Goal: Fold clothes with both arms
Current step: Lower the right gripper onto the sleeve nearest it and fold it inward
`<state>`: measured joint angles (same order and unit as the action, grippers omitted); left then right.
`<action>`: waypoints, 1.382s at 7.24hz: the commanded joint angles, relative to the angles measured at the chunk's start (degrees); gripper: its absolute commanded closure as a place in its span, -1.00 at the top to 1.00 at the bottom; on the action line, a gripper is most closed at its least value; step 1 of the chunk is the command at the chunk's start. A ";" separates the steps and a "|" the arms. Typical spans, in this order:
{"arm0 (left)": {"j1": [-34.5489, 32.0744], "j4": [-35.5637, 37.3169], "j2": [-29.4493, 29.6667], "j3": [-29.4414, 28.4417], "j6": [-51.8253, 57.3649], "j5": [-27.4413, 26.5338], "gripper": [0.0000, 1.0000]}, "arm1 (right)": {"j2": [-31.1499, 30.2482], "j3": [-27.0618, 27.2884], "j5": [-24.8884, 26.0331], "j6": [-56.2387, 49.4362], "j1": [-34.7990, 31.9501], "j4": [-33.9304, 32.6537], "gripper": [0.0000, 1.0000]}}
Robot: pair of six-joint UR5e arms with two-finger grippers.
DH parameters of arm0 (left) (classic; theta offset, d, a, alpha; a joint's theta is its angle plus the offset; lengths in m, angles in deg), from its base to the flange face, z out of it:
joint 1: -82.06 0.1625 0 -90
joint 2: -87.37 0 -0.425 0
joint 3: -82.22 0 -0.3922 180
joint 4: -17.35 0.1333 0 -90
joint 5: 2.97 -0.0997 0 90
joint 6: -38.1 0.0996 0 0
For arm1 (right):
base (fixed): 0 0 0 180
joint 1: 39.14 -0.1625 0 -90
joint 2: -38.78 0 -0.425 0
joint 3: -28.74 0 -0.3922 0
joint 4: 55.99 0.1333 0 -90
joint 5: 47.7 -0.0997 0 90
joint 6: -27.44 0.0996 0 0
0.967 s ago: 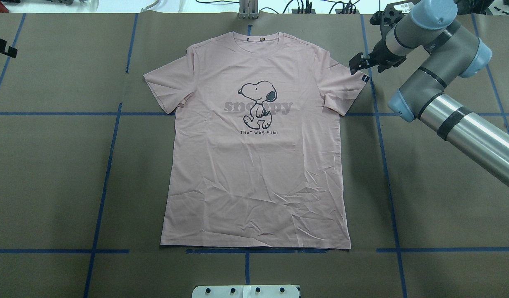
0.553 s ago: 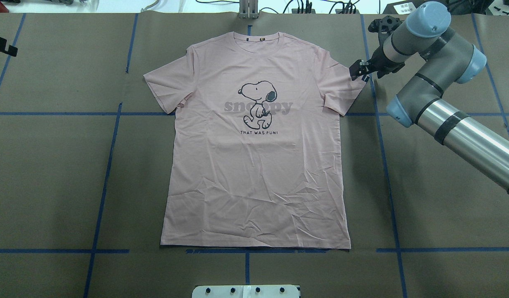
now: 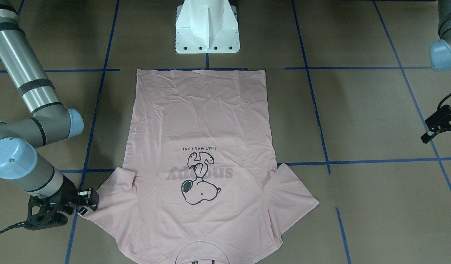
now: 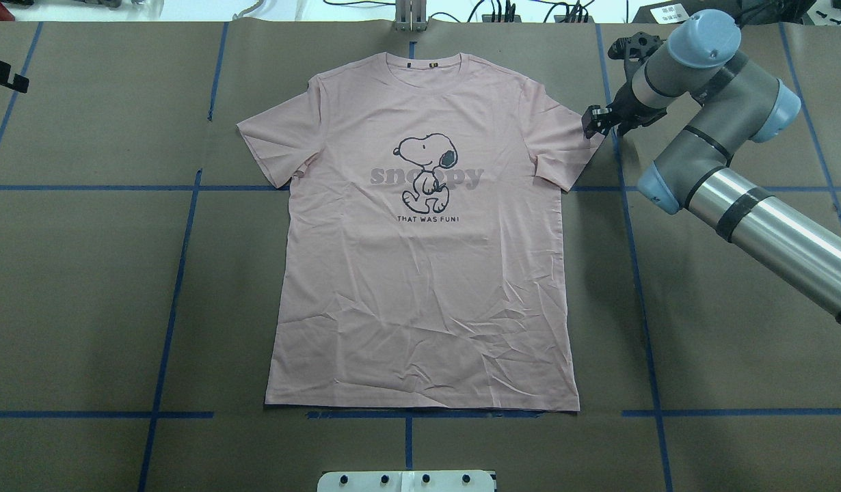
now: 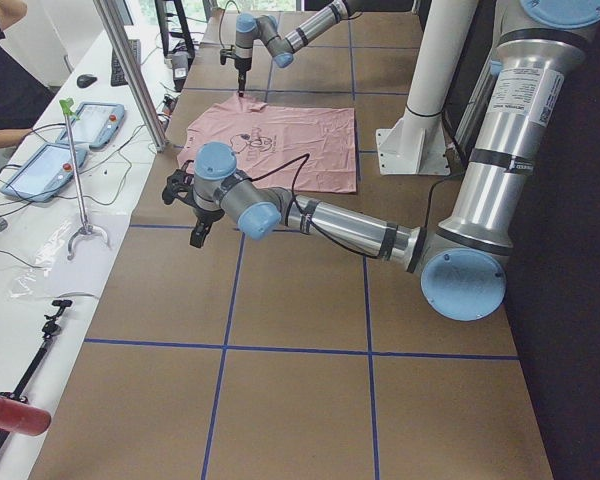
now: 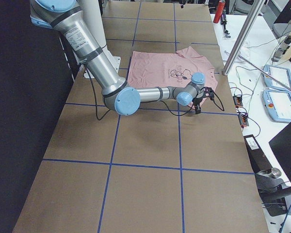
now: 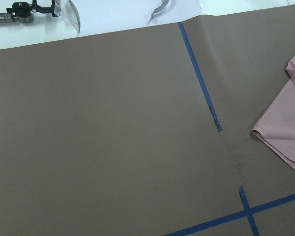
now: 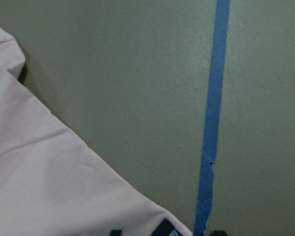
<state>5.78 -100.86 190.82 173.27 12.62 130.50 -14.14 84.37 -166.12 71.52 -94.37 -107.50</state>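
The T-shirt [image 4: 420, 273] lies flat, print up, on the counter [image 4: 85, 273]. Your right pincer [image 4: 593, 125] is spread around the shirt's tagged sleeve corner, not yet pinching. The left pincer [image 3: 440, 126], also spread, hangs well off the opposite sleeve. Next, I'd judge: close right, bring left in.

Pink T-shirt [image 3: 200, 121] flat, print up, on brown table [image 3: 357, 110]; right gripper [image 3: 89, 200] touching sleeve corner; left gripper [image 3: 442, 141] well apart.

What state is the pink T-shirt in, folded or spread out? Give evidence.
Spread out, print up. The overhead view shows the T-shirt lying flat, both sleeves extended, hem straight, nothing folded over its front.
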 commanded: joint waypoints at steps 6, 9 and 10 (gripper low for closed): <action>-0.02 0.00 0.00 -0.08 0.00 0.04 1.00 | 0.98 2.97 -0.40 -0.93 -0.06 -0.17 -1.00; -0.02 0.00 -0.09 -0.08 0.00 0.04 1.00 | 0.80 10.54 -2.34 -0.49 2.74 -0.35 -1.00; -0.02 0.00 -0.35 -0.08 0.09 0.04 1.00 | 1.94 10.55 -1.99 0.47 3.80 -0.61 -1.00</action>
<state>5.77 -100.86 190.67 173.22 12.64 130.54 -13.17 94.18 -168.23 71.21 -91.91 -107.92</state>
